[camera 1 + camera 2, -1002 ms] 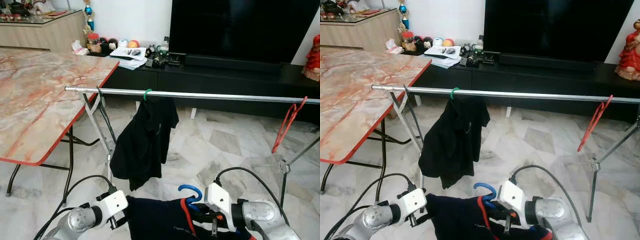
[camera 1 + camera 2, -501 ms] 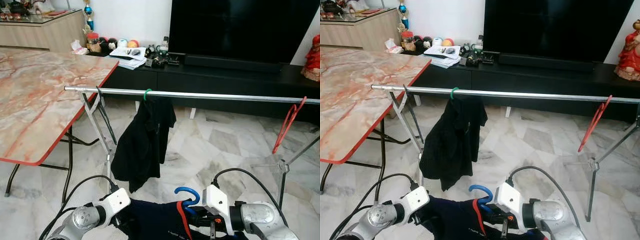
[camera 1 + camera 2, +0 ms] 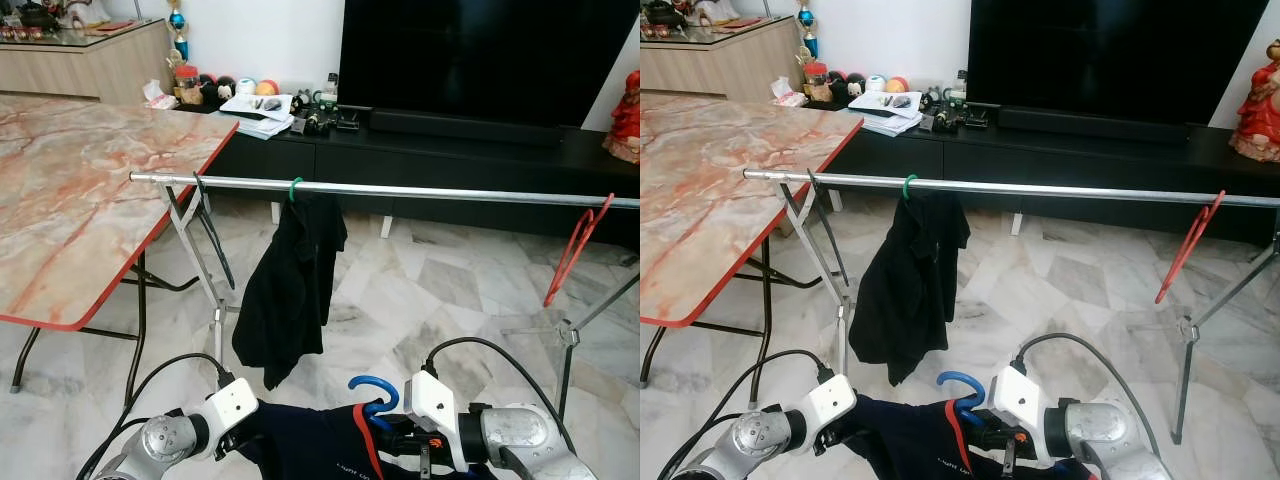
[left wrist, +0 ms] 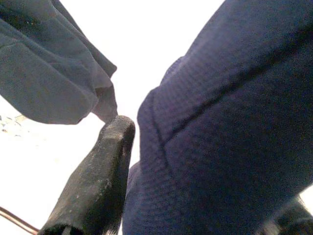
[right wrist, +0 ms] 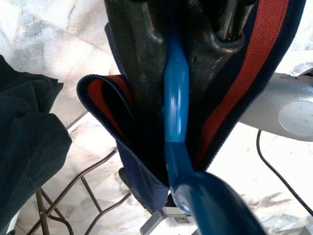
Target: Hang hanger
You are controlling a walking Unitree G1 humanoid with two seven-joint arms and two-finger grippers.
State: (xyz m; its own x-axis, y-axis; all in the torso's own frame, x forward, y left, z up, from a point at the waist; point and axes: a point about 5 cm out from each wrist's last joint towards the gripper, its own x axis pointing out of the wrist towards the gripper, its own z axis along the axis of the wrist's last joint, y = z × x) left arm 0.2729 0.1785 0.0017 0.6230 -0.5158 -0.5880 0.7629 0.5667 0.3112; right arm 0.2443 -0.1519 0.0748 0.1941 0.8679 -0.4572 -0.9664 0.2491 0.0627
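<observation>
Blue hanger [image 3: 372, 392] carrying a navy garment [image 3: 310, 445] with red-striped collar, held low, well below the steel rail [image 3: 400, 190]. Right pincer [image 5: 171, 54] pressed together on the hanger neck; left pincer [image 4: 105, 171] open around garment fabric. Step judged: carry and lift, hook not yet on rail. Next move likely calls for raising the hook over bare rail between black shirt [image 3: 290, 290] and red hanger [image 3: 577, 250].

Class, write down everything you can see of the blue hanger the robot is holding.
The blue hanger looks like smooth plastic. Its curved hook stands up, low in front of the robot and well below the metal rail. The right gripper is shut on its neck. A navy garment with a red-striped collar hangs on it, hiding the shoulders; the left gripper is open around that cloth.
</observation>
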